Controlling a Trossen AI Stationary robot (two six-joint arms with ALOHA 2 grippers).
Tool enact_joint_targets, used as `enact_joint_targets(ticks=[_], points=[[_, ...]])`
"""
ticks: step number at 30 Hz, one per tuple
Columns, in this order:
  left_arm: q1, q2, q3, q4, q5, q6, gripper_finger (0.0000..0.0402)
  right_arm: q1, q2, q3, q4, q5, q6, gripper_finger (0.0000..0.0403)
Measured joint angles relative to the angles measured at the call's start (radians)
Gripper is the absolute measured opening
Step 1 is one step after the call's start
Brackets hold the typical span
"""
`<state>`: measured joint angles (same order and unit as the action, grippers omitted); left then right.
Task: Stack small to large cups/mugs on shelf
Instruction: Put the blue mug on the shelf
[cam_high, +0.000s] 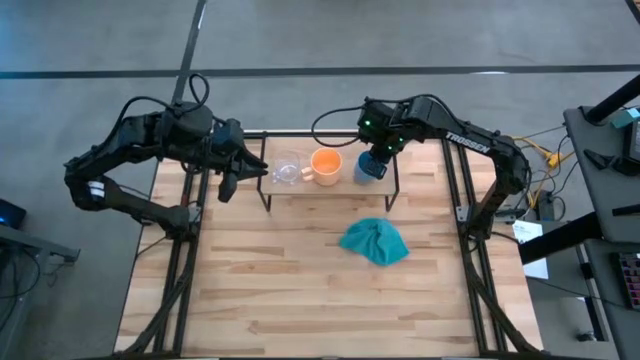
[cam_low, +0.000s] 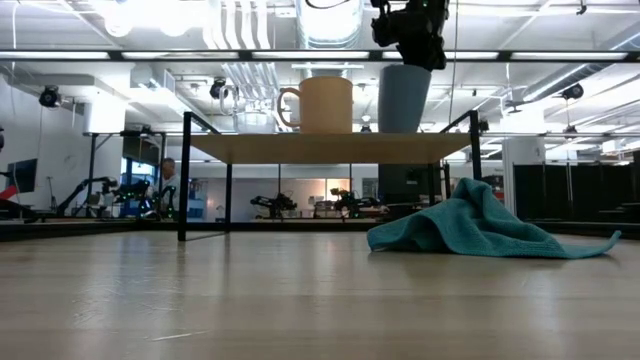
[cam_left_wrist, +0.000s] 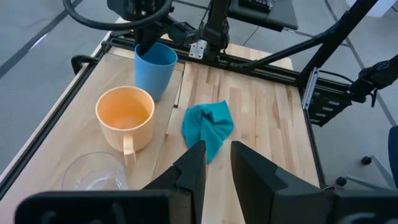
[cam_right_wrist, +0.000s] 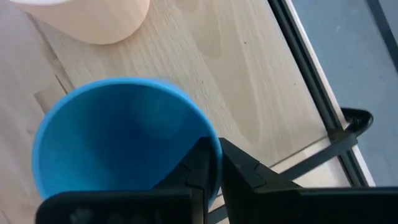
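- Nearest me in the low view, the bare planks of the wooden table (cam_low: 300, 300) are running wide and unobstructed; the first thing on them is the teal cloth (cam_low: 480, 228), lying crumpled on the right, in front of the shelf's right end.
- From above, I am seeing that cloth (cam_high: 375, 242) sitting apart from the shelf legs, with open tabletop to its left, right and near side.
- The shelf (cam_high: 330, 182) is standing at the far middle of the table, its plank narrow, so each vessel is sitting close to an edge.
- The three vessels are standing in a row along the plank: the clear glass cup (cam_high: 286, 170) at the left, the orange mug (cam_high: 325, 166) in the middle, the blue cup (cam_high: 369, 167) at the right end.
- The mug is standing just beside the glass, its handle pointing toward it; a small gap is showing between mug and blue cup (cam_left_wrist: 155, 68).
- My right gripper (cam_right_wrist: 213, 163) is pinching the blue cup's rim (cam_right_wrist: 124, 134), one finger inside the wall and one outside, fingers closed on it.
- The blue cup is sitting near the plank's right end, with the black frame corner just beyond.
- My left gripper (cam_left_wrist: 216, 163) is hovering off the shelf's left end, fingers parted with nothing between them, pointing along the row.
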<state>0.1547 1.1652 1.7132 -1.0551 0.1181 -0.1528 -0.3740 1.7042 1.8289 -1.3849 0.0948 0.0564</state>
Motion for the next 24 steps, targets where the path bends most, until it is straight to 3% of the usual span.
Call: enact_joint_targets(ticks=[24], points=[[0.000,-0.001,-0.001,0.000,0.000,0.002,0.0061,-0.006,0.001,0.029,0.044,-0.024,-0.061,0.0023]])
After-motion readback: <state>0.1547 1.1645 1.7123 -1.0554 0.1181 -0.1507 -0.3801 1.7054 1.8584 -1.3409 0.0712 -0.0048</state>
